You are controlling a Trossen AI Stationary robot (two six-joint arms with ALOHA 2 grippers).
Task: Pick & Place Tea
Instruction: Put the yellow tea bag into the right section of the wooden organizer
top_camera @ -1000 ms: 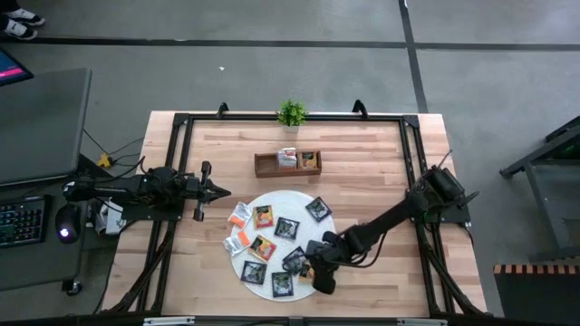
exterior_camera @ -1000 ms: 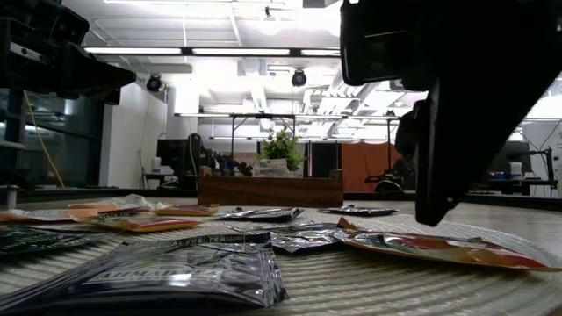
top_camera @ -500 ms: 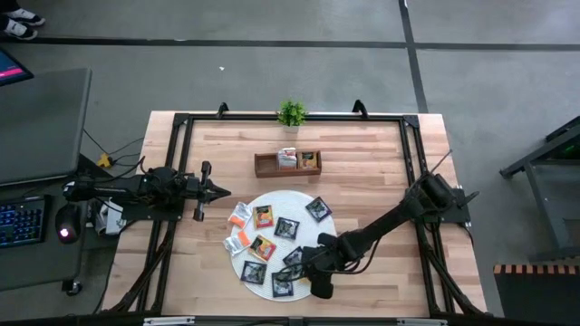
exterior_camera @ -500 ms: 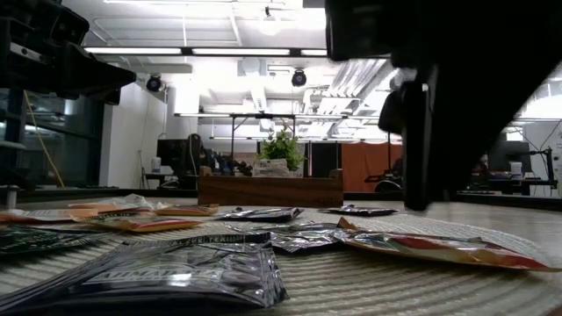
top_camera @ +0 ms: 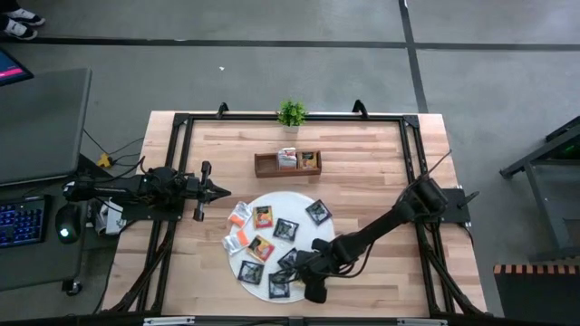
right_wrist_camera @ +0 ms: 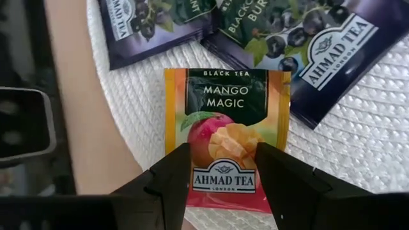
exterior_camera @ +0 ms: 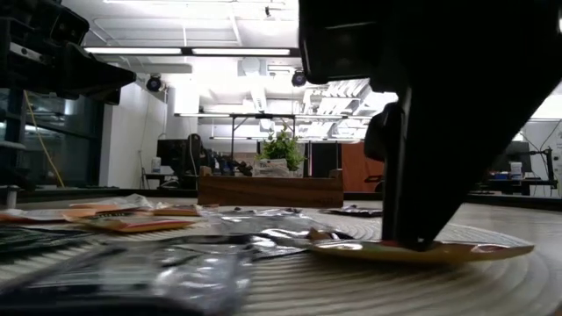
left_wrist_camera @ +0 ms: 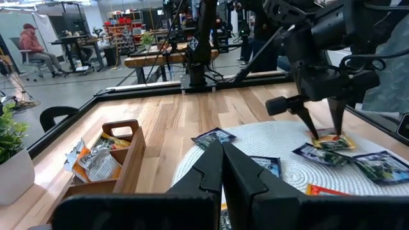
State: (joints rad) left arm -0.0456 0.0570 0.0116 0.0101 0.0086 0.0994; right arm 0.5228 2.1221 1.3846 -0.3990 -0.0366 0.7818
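Note:
Several small tea sachets, black and orange, lie flat on the round white woven mat [top_camera: 299, 196]. My right gripper [right_wrist_camera: 222, 153] is open at the mat's near edge, pointing down over an orange "Mango Magic" sachet [right_wrist_camera: 227, 108]. The left wrist view shows the same gripper [left_wrist_camera: 324, 128] standing on that sachet [left_wrist_camera: 333, 143]. Black sachets [right_wrist_camera: 332, 57] lie just beside it. My left gripper [top_camera: 222, 191] is shut and hovers level over the table's left side, away from the mat. My right gripper comes from above, pointing down, and its two open fingertips [right_wrist_camera: 176, 172] stand on the orange sachet's face about halfway down, one toward each side. The sachet lies flat on the mat, and the low view shows a finger [exterior_camera: 413, 228] meeting it.
The brown wooden tray [top_camera: 265, 164] with a few sachets in it stands beyond the mat, with a small potted plant [top_camera: 291, 112] at the far edge. Bare wood lies right of the mat. A black frame rail rings the table.
My right gripper has moved toward the table's left and near edge along the mat's rim and come down onto the orange sachet. The orange sachet has slid a little toward the left under it.

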